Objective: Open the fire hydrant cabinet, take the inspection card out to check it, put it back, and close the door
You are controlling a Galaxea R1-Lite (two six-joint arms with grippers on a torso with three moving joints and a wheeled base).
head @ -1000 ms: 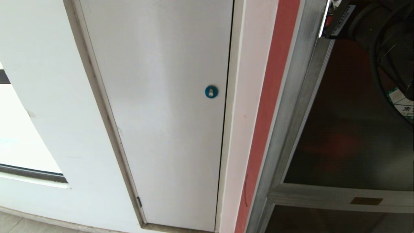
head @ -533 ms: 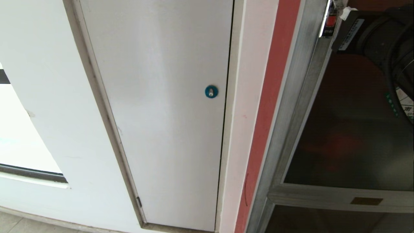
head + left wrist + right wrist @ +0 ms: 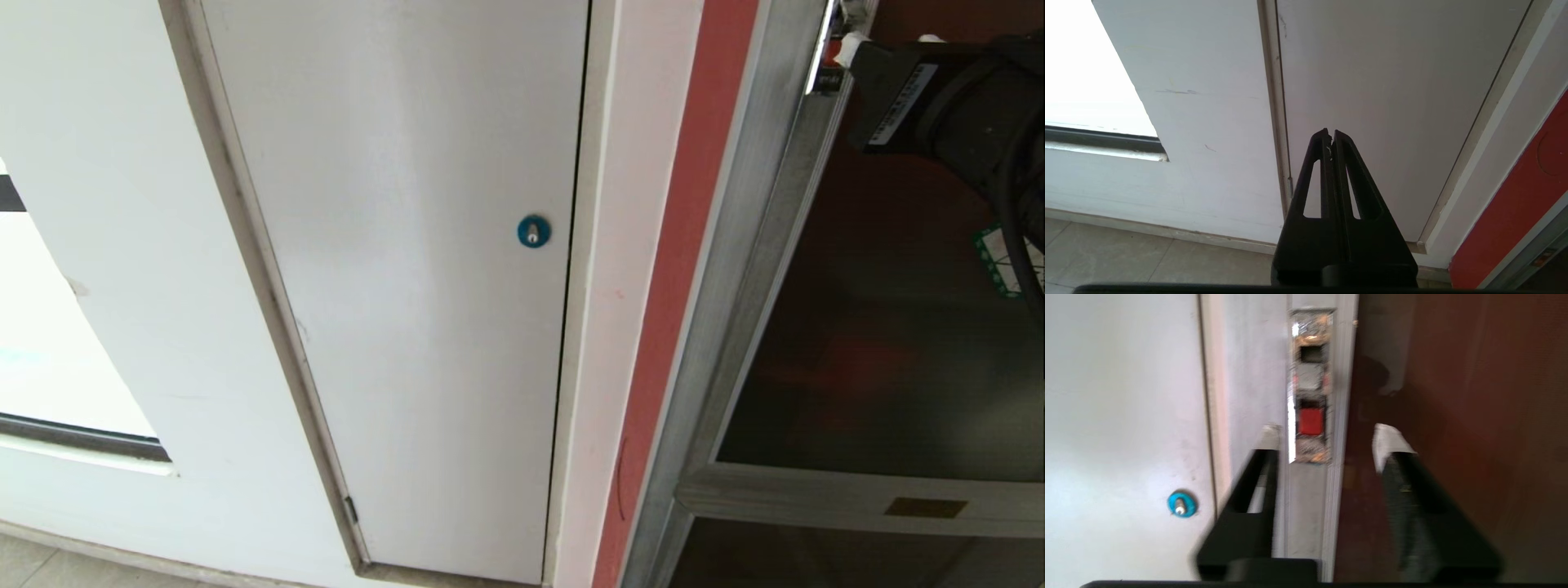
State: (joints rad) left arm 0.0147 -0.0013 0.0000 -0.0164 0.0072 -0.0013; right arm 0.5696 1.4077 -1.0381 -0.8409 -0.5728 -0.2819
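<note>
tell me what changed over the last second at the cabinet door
The right gripper has moved down and back from the red-marked latch, and its fingers, shut a second ago, now stand apart either side of it, holding nothing. The door is closed as before; the left gripper stays shut by the white panel.

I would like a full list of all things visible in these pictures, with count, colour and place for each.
white panel: one, white, left of the cabinet, shut.
round lock: one, blue, near the panel's right edge.
red strip: one, red, between panel and cabinet.
door: one, dark glass, silver frame, far right.
latch: one, red-marked, on the door's frame.
sticker: one, green-bordered, on the glass.
floor: grey tiles, below.
left pincer: black, shut, before the panel.
right pincer: black, open, at the latch.
</note>
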